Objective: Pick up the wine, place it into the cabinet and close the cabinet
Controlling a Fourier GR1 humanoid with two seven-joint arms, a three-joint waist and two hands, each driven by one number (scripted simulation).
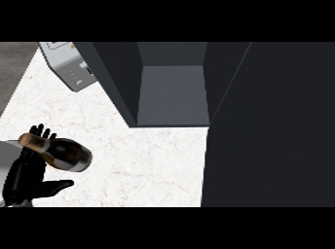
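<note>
Wine bottle (63, 152), dark glass with tan foil neck, stands upright by the black left hand (28, 177), fingers straight, beside the open dark-grey cabinet (172, 97).

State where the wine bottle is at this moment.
In the head view the wine bottle stands upright at lower left on the white counter, against the left hand, left of the open cabinet.
</note>
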